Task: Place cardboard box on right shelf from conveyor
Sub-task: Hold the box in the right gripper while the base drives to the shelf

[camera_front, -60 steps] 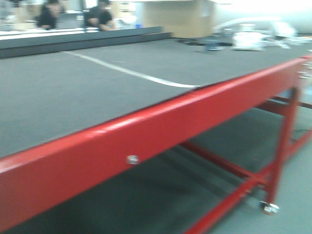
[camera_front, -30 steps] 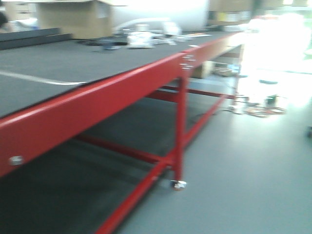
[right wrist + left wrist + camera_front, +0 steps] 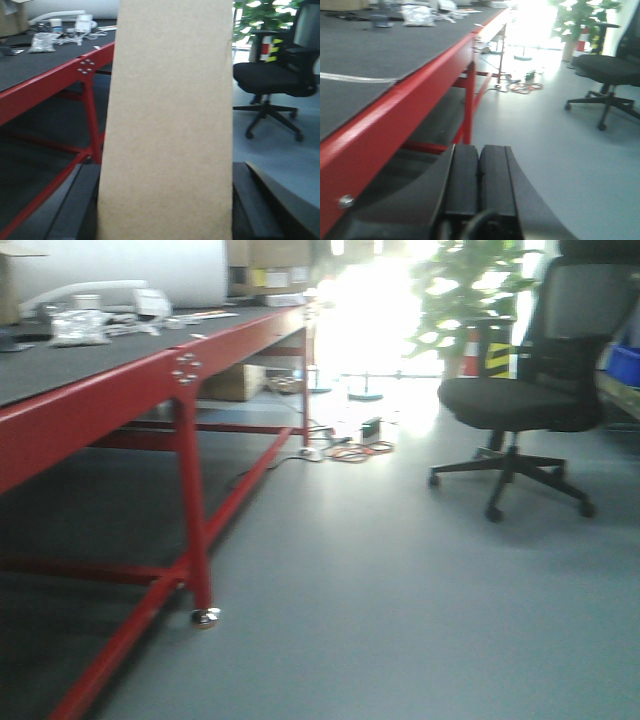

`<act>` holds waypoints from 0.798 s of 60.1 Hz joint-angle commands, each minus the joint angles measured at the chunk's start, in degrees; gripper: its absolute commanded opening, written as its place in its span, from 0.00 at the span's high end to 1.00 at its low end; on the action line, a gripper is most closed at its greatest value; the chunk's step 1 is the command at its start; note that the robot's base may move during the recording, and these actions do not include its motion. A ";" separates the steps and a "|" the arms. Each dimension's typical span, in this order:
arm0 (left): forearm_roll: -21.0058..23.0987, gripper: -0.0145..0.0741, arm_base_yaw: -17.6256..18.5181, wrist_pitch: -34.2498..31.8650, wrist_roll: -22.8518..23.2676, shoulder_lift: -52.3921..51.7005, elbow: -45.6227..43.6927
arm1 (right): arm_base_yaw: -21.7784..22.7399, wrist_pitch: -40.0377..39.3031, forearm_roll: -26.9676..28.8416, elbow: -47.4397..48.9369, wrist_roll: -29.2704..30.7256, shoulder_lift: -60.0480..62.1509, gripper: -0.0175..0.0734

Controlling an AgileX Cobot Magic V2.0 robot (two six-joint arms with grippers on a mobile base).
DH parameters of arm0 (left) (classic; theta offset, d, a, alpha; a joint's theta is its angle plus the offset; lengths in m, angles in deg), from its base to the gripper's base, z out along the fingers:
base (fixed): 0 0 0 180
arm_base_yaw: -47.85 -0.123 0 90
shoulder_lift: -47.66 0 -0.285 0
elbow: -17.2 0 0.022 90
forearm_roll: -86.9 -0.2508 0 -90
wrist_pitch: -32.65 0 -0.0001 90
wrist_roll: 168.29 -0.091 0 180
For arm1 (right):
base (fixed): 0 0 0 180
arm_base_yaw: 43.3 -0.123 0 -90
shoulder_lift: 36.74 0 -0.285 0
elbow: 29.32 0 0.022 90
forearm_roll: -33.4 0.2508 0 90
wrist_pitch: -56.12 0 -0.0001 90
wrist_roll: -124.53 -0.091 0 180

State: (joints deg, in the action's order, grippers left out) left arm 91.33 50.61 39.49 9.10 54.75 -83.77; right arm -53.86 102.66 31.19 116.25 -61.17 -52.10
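Observation:
The plain tan cardboard box [image 3: 170,125] fills the middle of the right wrist view, standing upright between the dark fingers [image 3: 82,200] of my right gripper [image 3: 165,200], which is shut on it. My left gripper [image 3: 479,170] is shut with its two black pads pressed together and nothing between them. It hangs beside the red front edge of the conveyor [image 3: 370,50]. The conveyor's dark grey belt [image 3: 60,360] and red frame lie to the left in the front view. The right shelf is just visible at the right edge of the front view.
A black office chair [image 3: 520,400] stands on the grey floor ahead to the right, with a blue bin [image 3: 625,365] at the frame's right edge. Cables [image 3: 350,450] lie on the floor near a potted plant [image 3: 470,290]. Plastic bags and clutter [image 3: 80,325] sit on the belt's far end.
The front view has swung to the right. The conveyor has slid from the centre to the left edge, and the open floor, chair and plant have come into view.

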 commanded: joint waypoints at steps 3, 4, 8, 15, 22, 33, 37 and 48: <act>0.34 0.97 0.16 -4.95 -0.02 -0.84 0.48 | 0.37 -6.36 -0.25 1.32 0.34 -0.98 0.68; 0.34 0.97 0.16 -4.95 -0.02 -0.84 0.48 | 0.37 -6.36 -0.25 1.32 0.34 -0.98 0.68; 0.34 0.97 0.16 -4.95 -0.02 -0.84 0.48 | 0.37 -6.36 -0.25 1.32 0.34 -0.98 0.68; 0.34 0.97 0.16 -4.95 -0.02 -0.84 0.48 | 0.37 -6.36 -0.25 1.32 0.34 -0.98 0.68; 0.34 0.97 0.16 -4.95 -0.02 -0.84 0.48 | 0.37 -6.36 -0.25 1.32 0.34 -0.98 0.68; 0.34 0.97 0.35 -4.95 -0.02 -0.84 0.48 | 0.37 -6.36 -0.25 1.32 0.34 -0.98 0.68; 0.34 0.97 0.35 -4.95 -0.02 -0.84 0.48 | 0.37 -6.36 -0.25 1.32 0.34 -1.05 0.68; 0.34 0.97 0.35 -4.95 -0.02 -0.84 0.58 | 0.37 -6.36 -0.25 1.32 0.34 -1.05 0.68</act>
State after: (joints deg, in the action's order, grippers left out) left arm 91.33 50.61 39.49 9.10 54.75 -83.77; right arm -53.86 102.66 31.28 116.25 -61.17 -52.10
